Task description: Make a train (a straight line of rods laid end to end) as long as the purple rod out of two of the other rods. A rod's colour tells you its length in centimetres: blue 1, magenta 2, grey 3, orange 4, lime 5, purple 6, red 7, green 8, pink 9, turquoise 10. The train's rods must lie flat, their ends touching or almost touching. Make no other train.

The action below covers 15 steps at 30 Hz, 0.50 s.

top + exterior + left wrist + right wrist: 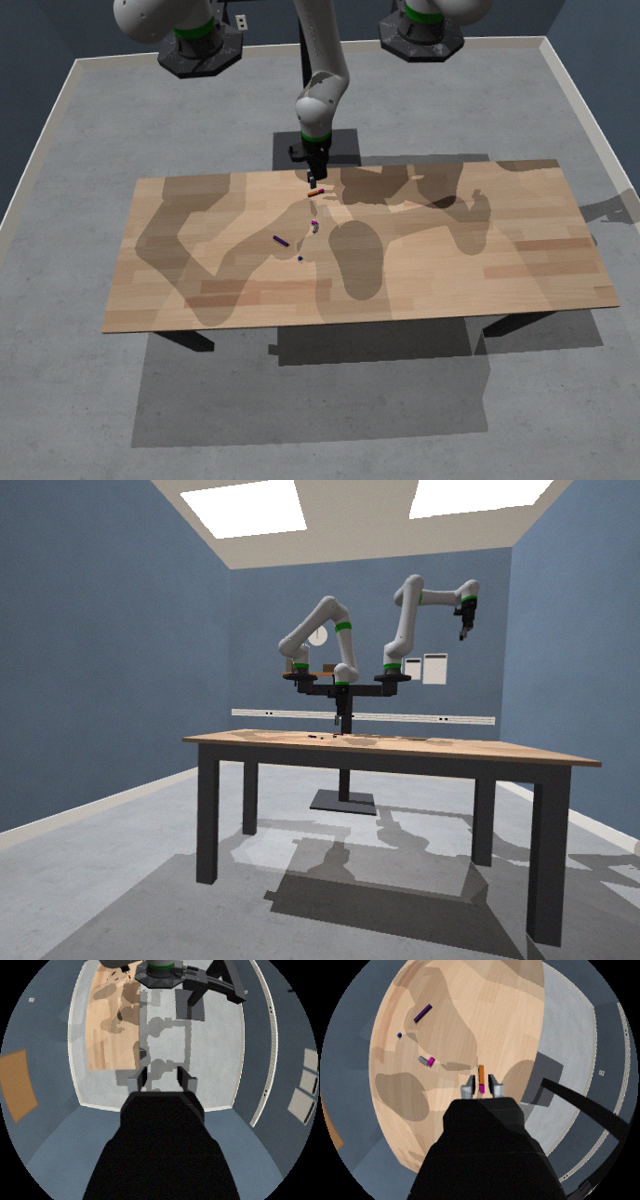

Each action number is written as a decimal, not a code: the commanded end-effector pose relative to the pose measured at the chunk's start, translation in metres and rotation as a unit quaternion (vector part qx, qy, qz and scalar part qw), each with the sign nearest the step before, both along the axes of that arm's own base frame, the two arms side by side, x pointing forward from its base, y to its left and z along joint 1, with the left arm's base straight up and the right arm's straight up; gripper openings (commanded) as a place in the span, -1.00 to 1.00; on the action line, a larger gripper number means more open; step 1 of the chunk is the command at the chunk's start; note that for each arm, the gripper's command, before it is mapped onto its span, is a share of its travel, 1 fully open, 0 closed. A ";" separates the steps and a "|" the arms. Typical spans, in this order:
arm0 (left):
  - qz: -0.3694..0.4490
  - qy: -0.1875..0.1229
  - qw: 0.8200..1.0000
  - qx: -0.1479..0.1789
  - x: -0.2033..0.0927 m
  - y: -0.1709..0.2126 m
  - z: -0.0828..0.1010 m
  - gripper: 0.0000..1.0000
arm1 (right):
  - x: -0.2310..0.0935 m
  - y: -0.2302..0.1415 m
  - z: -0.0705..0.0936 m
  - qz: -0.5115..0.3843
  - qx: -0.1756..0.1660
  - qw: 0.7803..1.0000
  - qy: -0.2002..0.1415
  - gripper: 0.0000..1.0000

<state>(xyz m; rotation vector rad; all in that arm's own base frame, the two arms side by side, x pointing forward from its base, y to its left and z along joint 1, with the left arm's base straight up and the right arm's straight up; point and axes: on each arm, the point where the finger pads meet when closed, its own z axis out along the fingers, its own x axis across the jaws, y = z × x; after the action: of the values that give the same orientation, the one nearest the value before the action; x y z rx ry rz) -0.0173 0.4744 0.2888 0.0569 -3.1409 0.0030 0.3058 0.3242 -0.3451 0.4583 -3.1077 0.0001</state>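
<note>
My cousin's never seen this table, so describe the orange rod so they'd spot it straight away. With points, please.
Find the long wooden table (439, 289) (393, 748), then its long edge nearest the arms' stand. Just in from that edge, by the right gripper (481, 1080), lies a small orange rod (313, 193) (481, 1073). It's the only orange one, with a shorter magenta rod (321, 191) (482, 1089) at one end.
</note>
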 end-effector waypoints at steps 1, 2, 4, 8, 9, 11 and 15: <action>0.000 0.000 1.000 0.001 0.000 0.000 0.001 1.00 | 0.000 0.001 -0.002 0.000 0.001 1.000 0.000 0.07; 0.000 0.000 1.000 0.001 0.000 0.000 0.001 1.00 | 0.000 0.001 -0.004 0.000 0.001 1.000 0.000 0.07; 0.000 0.000 1.000 0.001 0.000 0.000 0.001 1.00 | 0.000 0.001 -0.006 0.000 0.001 1.000 0.000 0.07; 0.000 0.000 1.000 0.001 0.000 0.000 0.001 1.00 | 0.000 0.001 -0.012 0.000 0.001 1.000 0.000 0.07; 0.000 0.000 1.000 0.001 0.000 0.000 0.001 1.00 | 0.000 0.001 -0.014 0.000 0.001 1.000 0.000 0.07; 0.000 0.000 1.000 0.001 0.000 0.000 0.001 1.00 | 0.000 0.001 -0.017 0.000 0.001 1.000 0.000 0.07; 0.000 0.000 1.000 0.001 0.000 0.000 0.001 1.00 | 0.000 0.001 -0.020 0.000 0.001 1.000 0.000 0.07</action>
<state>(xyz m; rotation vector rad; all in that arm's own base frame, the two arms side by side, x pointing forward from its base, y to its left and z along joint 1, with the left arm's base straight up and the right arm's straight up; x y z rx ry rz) -0.0173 0.4744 0.2888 0.0569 -3.1409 0.0030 0.3053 0.3246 -0.3643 0.4583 -3.1077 0.0002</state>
